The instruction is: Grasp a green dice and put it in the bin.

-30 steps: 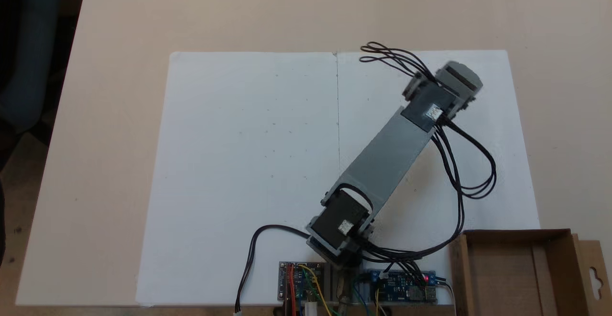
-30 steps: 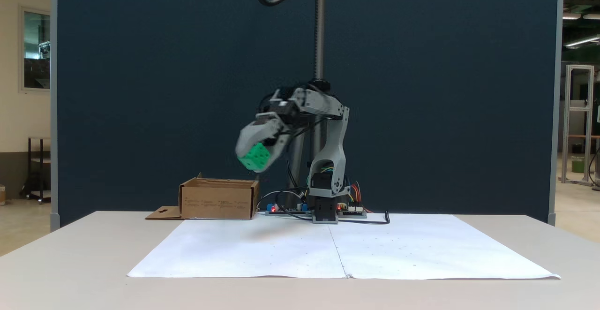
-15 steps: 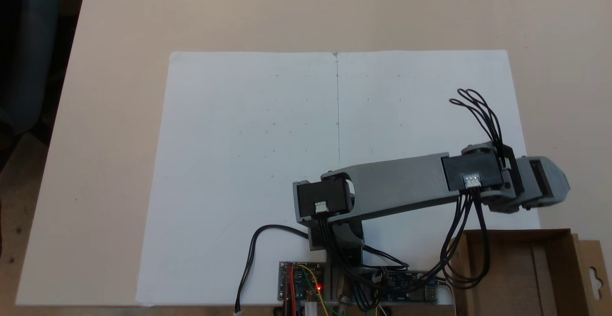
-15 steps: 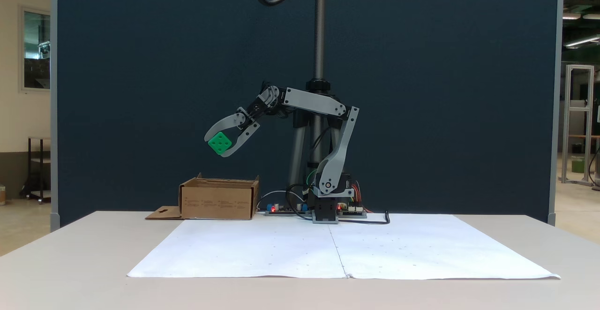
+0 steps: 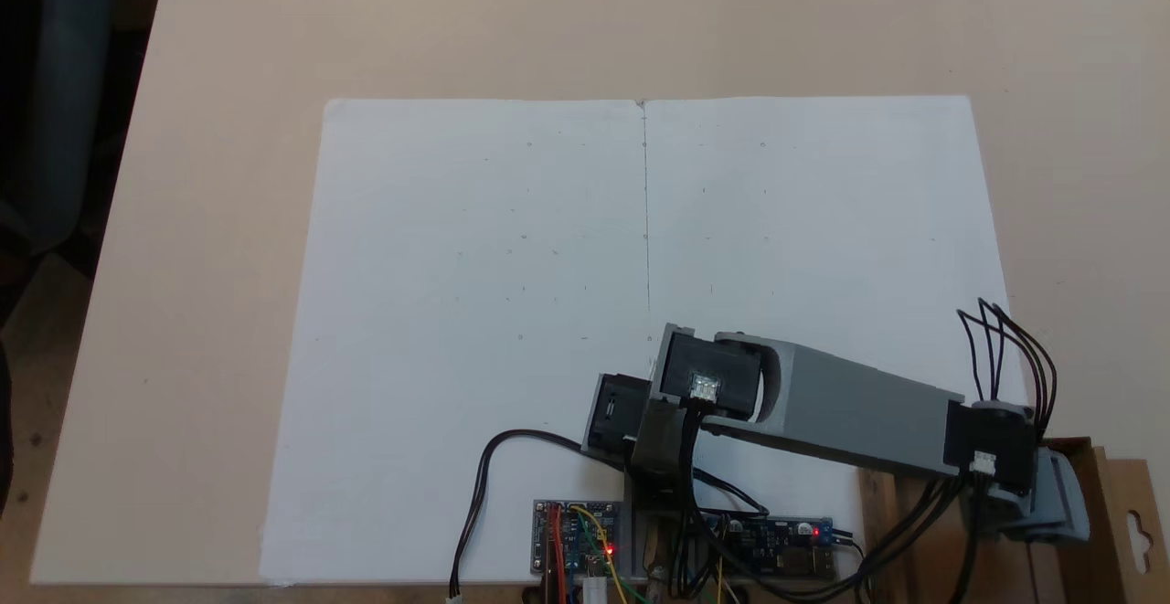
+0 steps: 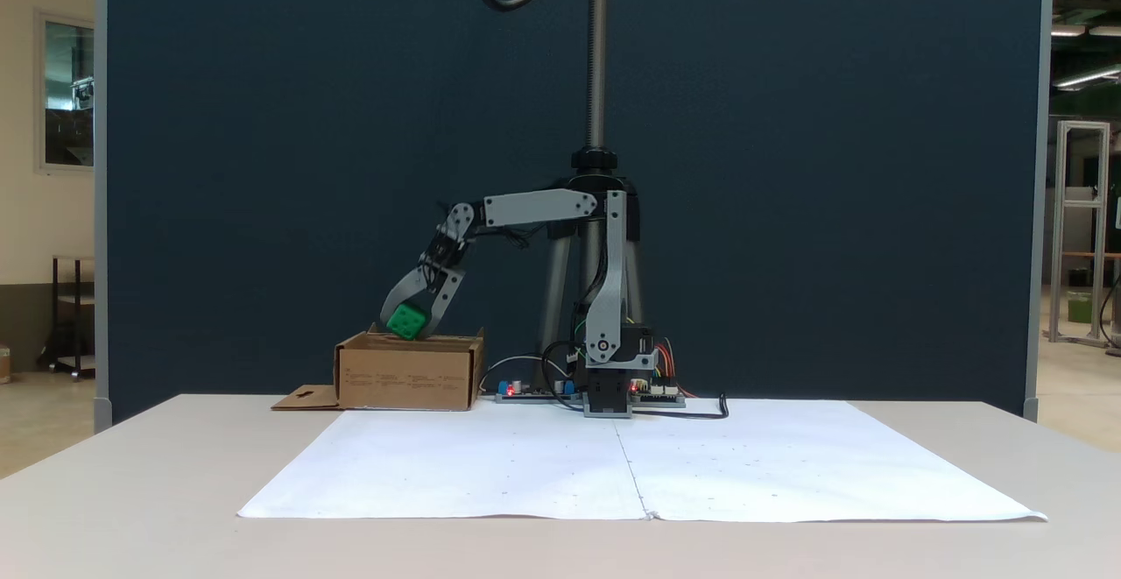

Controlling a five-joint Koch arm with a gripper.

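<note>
Directly above the shallow brown cardboard bin [image 6: 408,372], the grey two-finger gripper [image 6: 408,323] points downward, clamped on the small bright green plastic dice [image 6: 405,322]. The dice hangs just over the bin's rim, inside its walls; release would likely drop it in.

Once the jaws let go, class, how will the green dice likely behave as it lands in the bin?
The green dice looks like rigid plastic, so it should not deform. Its flat faces suggest tumbling briefly, then settling. It hangs just above the bin, whose walls should contain it.
</note>
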